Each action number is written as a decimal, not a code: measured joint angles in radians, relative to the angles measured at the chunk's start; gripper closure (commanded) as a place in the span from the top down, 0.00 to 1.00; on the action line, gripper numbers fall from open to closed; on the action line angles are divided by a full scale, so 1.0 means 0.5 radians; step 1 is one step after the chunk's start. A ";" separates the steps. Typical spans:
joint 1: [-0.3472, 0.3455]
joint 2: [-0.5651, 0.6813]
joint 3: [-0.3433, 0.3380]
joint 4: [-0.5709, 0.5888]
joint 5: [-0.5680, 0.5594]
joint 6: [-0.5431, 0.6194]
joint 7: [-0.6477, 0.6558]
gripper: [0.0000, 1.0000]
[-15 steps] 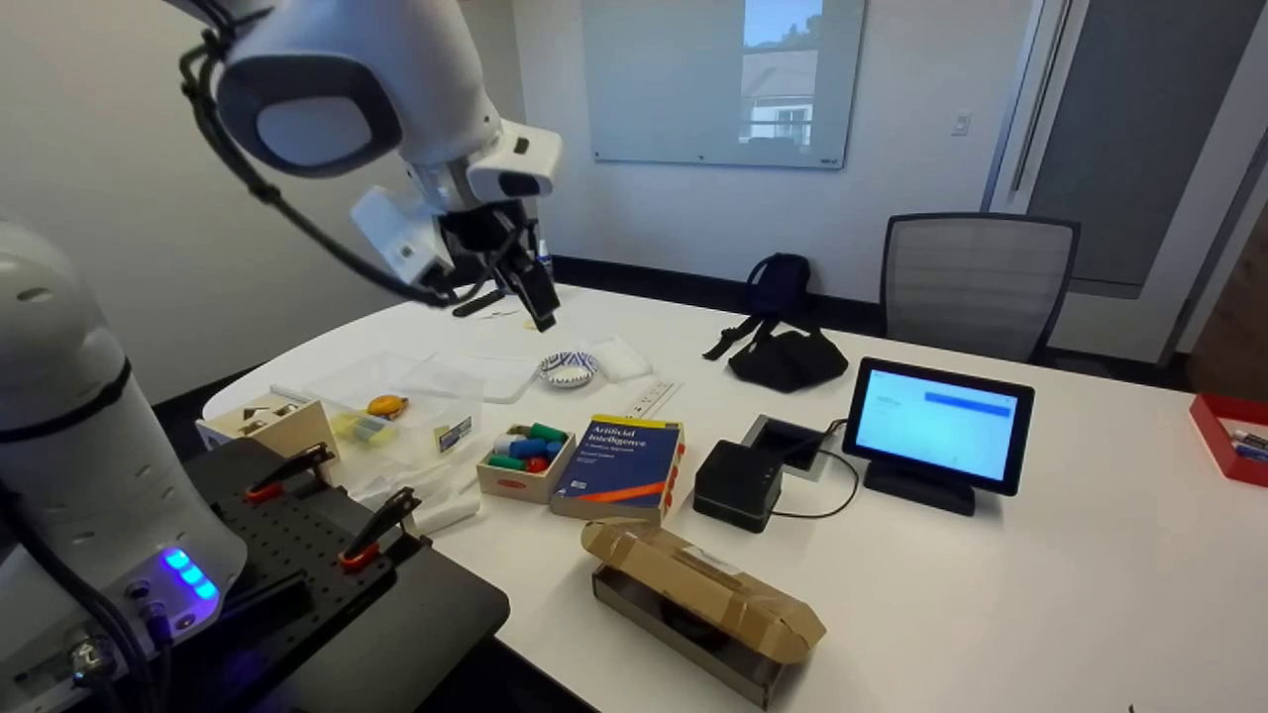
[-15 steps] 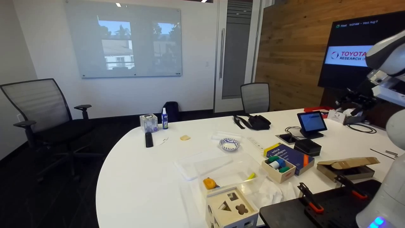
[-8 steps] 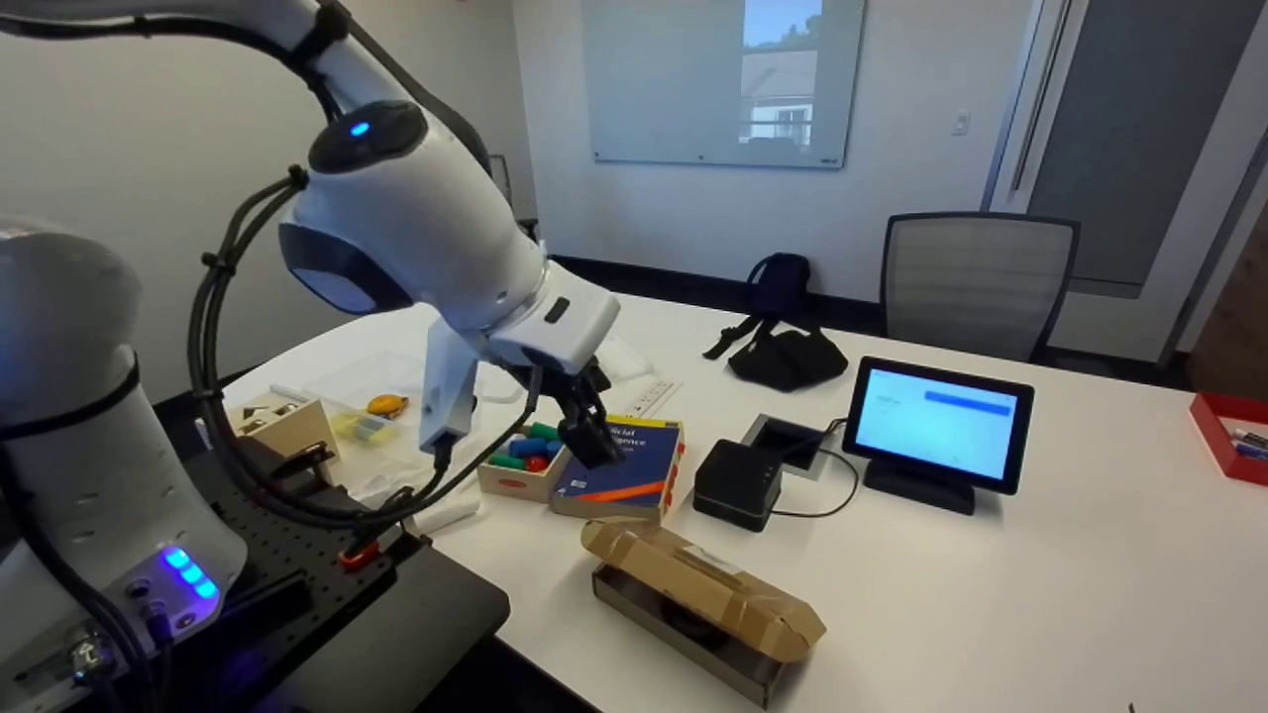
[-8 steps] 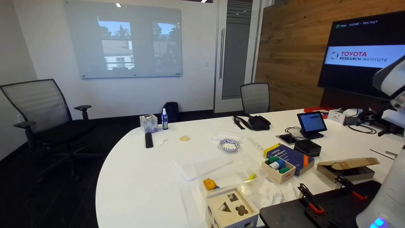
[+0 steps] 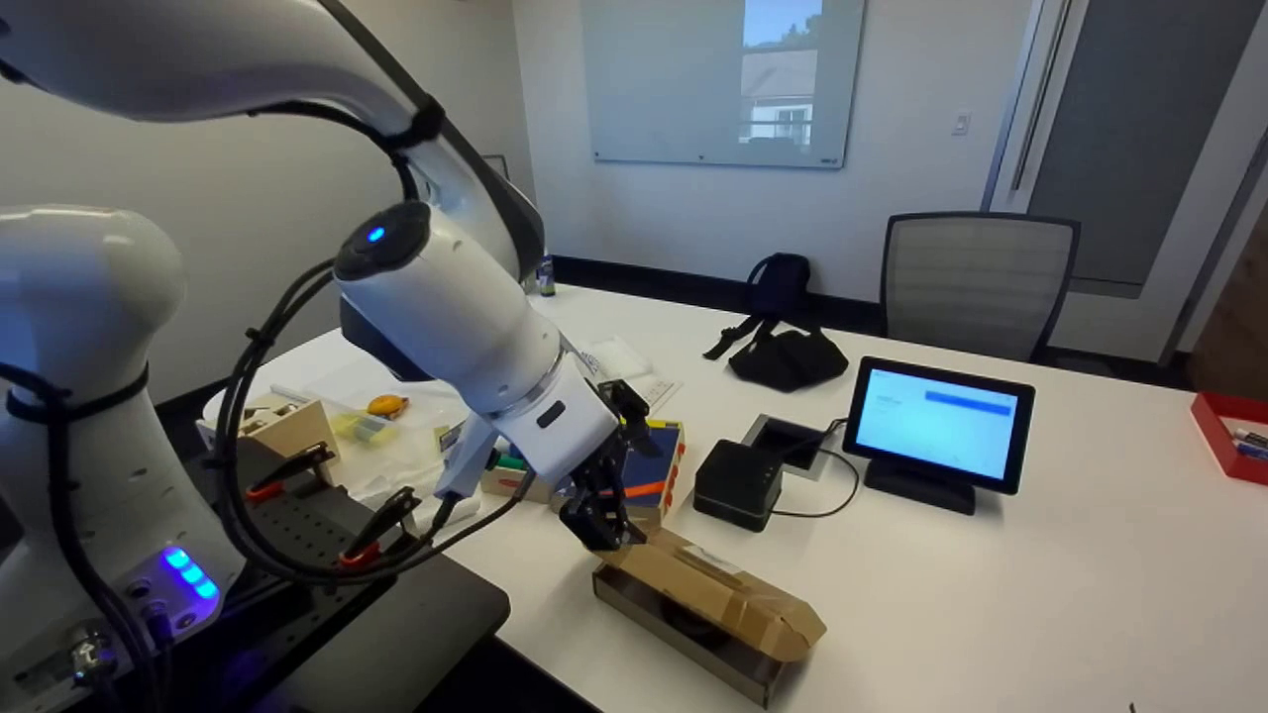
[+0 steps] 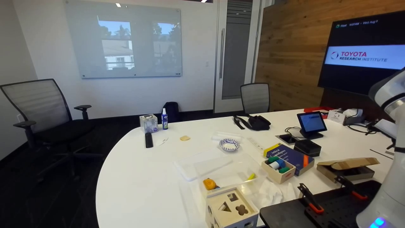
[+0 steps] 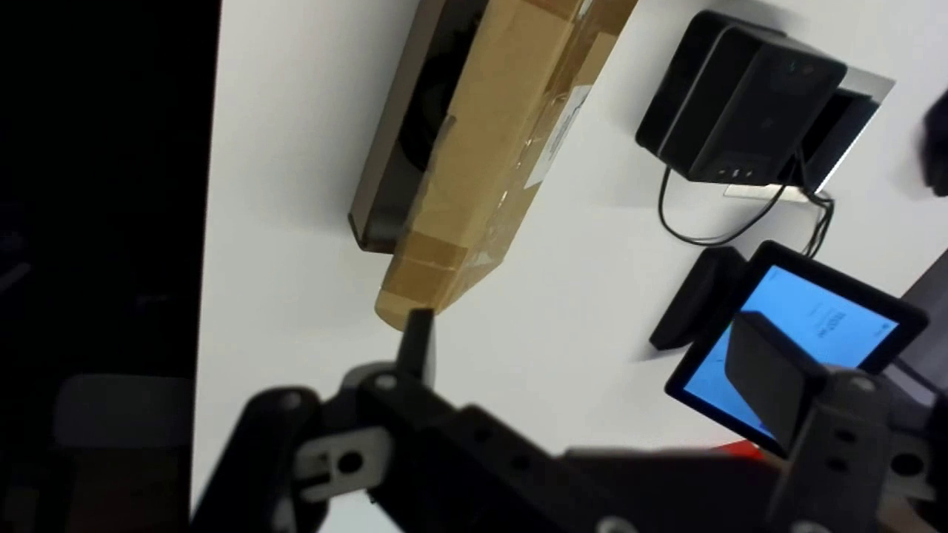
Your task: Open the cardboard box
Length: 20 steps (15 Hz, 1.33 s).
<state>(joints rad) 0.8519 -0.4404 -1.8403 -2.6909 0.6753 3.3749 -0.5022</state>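
The oblong brown cardboard box [image 5: 682, 642], its flap lid [image 5: 711, 586] part-raised, lies unmoved below the black two-fingered claw [image 7: 585, 340], whose fingers [image 7: 770, 366] stand spread. Since half a second ago the claw has sunk nearer; in an exterior view a thick blue book [image 5: 660, 469] shows behind it.

We see matt cardboard on the box [image 7: 481, 148], banded with glossy tape [image 7: 432, 255]; we find the bench [image 5: 991, 594] smooth, the arm [image 5: 466, 307] smooth and softly glossy, the fingers [image 7: 770, 370] matt; the bag [image 5: 788, 358] looks like matt cloth, the chair back [image 5: 976, 282] like mesh, the cube [image 6: 233, 207] smooth wood, the tub [image 6: 227, 174] clear plastic.
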 measured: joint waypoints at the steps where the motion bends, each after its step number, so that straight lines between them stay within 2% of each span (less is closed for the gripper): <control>1: 0.172 -0.085 -0.157 0.025 0.000 0.117 0.035 1.00; 2: 0.341 -0.183 -0.306 0.062 -0.002 0.227 0.045 1.00; 5: 0.772 -0.344 -0.786 0.309 -0.317 0.182 0.360 1.00; 7: 1.045 -0.452 -1.059 0.515 -0.444 0.175 0.515 1.00; 10: 1.404 -0.672 -1.354 0.827 -0.527 0.173 0.654 1.00; 12: 1.584 -0.830 -1.480 1.009 -0.556 0.173 0.719 1.00; 14: 1.685 -0.968 -1.535 1.150 -0.536 0.173 0.737 1.00; 20: 1.718 -1.156 -1.534 1.318 -0.488 0.173 0.744 1.00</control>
<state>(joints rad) 1.7110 -1.0185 -2.6072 -2.0318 0.4315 3.4617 -0.1301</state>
